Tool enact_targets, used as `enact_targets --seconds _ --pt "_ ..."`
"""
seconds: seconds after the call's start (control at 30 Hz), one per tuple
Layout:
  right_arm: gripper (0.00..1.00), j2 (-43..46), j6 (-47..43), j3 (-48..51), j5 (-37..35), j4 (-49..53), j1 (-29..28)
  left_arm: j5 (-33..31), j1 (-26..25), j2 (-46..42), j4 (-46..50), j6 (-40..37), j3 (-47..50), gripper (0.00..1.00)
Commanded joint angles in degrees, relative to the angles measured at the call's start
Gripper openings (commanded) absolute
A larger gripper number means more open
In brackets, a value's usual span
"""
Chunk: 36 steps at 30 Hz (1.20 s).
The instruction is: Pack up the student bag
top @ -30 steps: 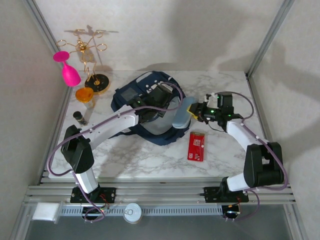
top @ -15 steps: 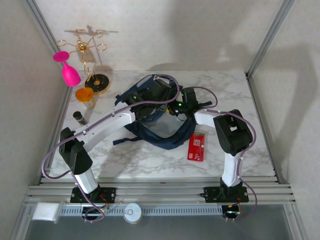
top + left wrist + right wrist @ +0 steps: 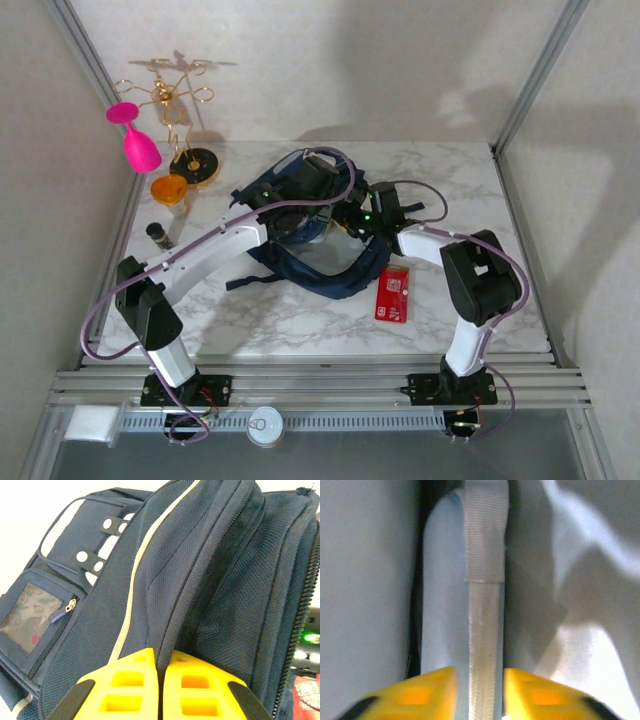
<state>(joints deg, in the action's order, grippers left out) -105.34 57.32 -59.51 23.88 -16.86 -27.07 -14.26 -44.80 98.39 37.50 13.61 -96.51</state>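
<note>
Our right tool [image 3: 480, 680] has brought the case [image 3: 445, 580] into the bag [image 3: 210, 580], still grasping it; left tool [image 3: 160, 680] pinches the bag; packet [image 3: 393, 293] waits.

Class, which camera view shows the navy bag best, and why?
The left wrist view: the bag is close and sharp, showing its pale stripe, zips and window pocket. The top view shows where it lies on the table, with both arms covering much of it. The right wrist view shows pale fabric, too close to identify.
</note>
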Motion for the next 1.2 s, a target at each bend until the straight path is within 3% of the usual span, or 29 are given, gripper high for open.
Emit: enact_targets --seconds 0.0,0.13,0.23,0.4,0.5,0.7,0.8,0.87,0.93,1.03,1.17 --pt "0.21 -4.3 1.2 -5.06 0.87 -1.58 -2.3 1.43 -0.03 -4.33 -6.36 2.22 -0.16 0.0" --pt "0.12 -9.92 3.55 -11.56 2.87 -5.08 -4.03 2.98 -0.11 -4.64 -8.24 5.23 1.21 0.0" --pt "0.12 -8.7 2.82 -11.17 2.12 -5.77 -3.73 3.35 -0.12 -4.18 -8.75 7.14 1.31 0.0" --pt "0.18 3.28 -2.98 0.24 1.93 -3.11 0.38 1.35 -0.11 -4.22 -9.88 10.98 3.57 0.0" --pt "0.21 11.41 -6.73 6.88 1.66 3.77 4.14 2.99 -0.12 -4.21 -12.16 12.76 5.59 0.0" --pt "0.39 24.1 -13.59 14.65 -1.35 14.3 10.6 3.97 -1.2 -2.86 -13.38 15.42 9.07 0.0" --pt "0.38 21.3 -12.86 13.04 6.92 10.41 9.33 3.82 -1.51 -2.53 -14.03 17.25 9.42 0.0" --pt "0.37 19.82 -13.22 10.44 3.83 13.39 6.06 3.92 -1.69 -3.15 -15.41 18.47 9.65 0.0" --pt "0.31 18.39 -10.57 10.61 2.65 11.78 3.53 4.41 -1.79 -3.66 -16.66 19.44 9.59 0.0" --pt "0.19 12.69 -3.37 12.1 11.12 -0.04 1.35 3.42 -1.79 -3.54 -16.81 20.76 8.96 0.0" --pt "0.12 6.53 -2.28 7.06 10.2 -3.7 -2.54 4.24 -2.09 -3.79 -17.55 23.51 8.4 0.0"
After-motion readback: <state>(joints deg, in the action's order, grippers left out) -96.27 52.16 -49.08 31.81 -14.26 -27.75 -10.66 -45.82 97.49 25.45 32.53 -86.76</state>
